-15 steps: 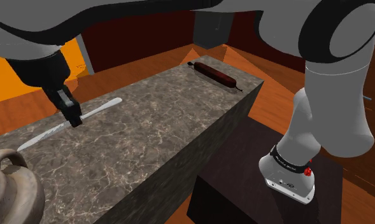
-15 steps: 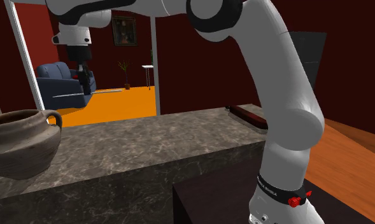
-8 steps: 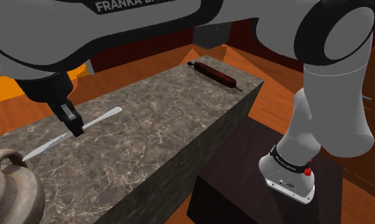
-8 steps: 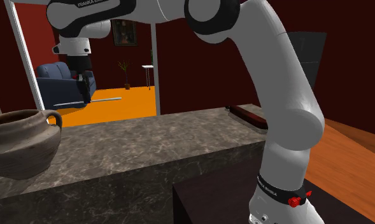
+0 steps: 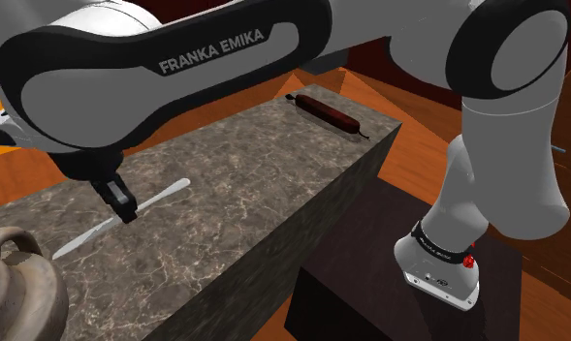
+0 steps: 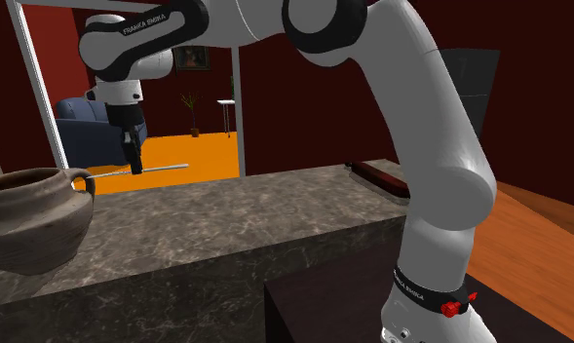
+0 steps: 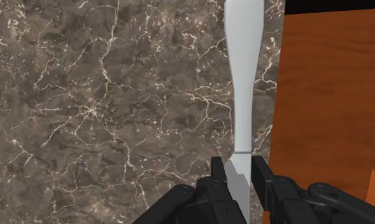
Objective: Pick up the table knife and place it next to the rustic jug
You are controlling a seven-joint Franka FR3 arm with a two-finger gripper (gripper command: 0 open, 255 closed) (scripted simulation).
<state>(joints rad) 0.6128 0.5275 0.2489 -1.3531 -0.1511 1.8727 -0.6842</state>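
The pale grey table knife [image 5: 163,195] hangs level a little above the marble counter [image 5: 264,184], and my gripper [image 5: 125,206] is shut on it near the middle. In the wrist view the two black fingers [image 7: 219,173] clasp the knife [image 7: 243,95] where blade meets handle; the handle runs ahead along the counter's edge. The brown rustic jug [image 5: 16,286] stands at the shoulder view's lower left, the blade tip pointing toward it. In the second exterior view the gripper [image 6: 133,162] holds the knife [image 6: 166,167] behind and above the jug [image 6: 26,226].
A dark red sausage-shaped thing [image 5: 330,113] lies at the counter's far end, also seen as the sausage [image 6: 377,175]. The dark stand [image 5: 370,291] sits beside the counter. Orange and wooden floor lies beyond the counter's far edge.
The gripper has come down with the knife and moved toward the shoulder view's lower right, nearer the counter top. The jug and sausage have stayed put.
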